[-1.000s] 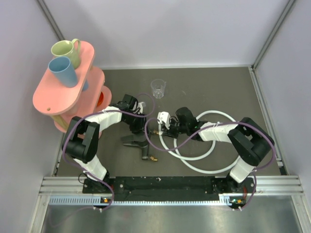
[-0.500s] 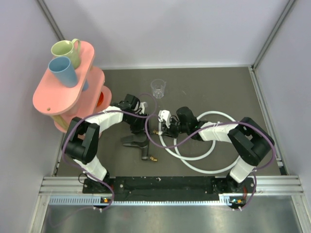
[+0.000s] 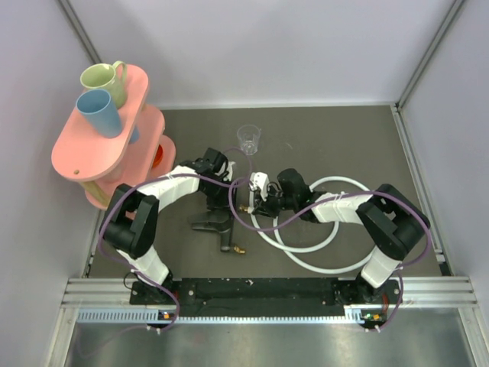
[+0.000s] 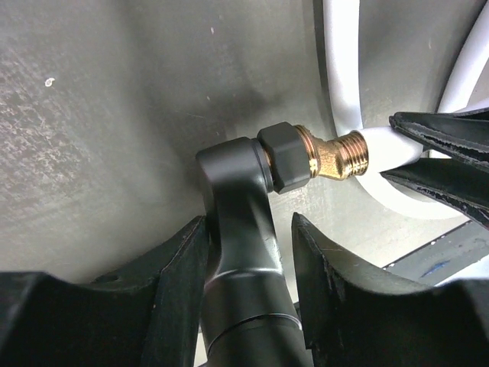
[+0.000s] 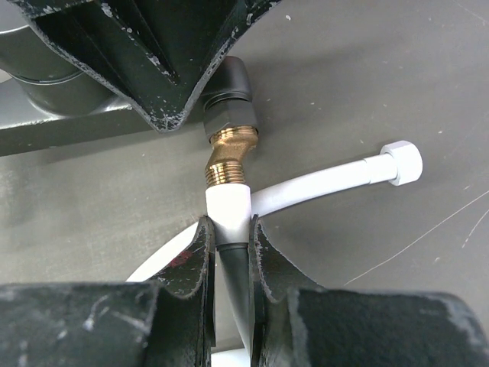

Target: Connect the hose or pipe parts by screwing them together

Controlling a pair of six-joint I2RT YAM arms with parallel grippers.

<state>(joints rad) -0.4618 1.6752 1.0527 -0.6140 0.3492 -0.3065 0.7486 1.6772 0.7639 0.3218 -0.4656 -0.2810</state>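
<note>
Near the table's [image 3: 328, 138] middle, the right end effector [image 5: 229, 225] pinches the white hose's [image 5: 306, 187] end connector [image 5: 228, 206] against the black fitting's [image 4: 237, 206] brass tip [image 4: 332, 157]. The left end effector [image 4: 248, 229] straddles the fitting's stem, half parted, with a slim gap showing.

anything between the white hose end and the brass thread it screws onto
Nothing visible. The hose end, pinched in the right end effector, sits directly against the brass thread of the black fitting.
</note>
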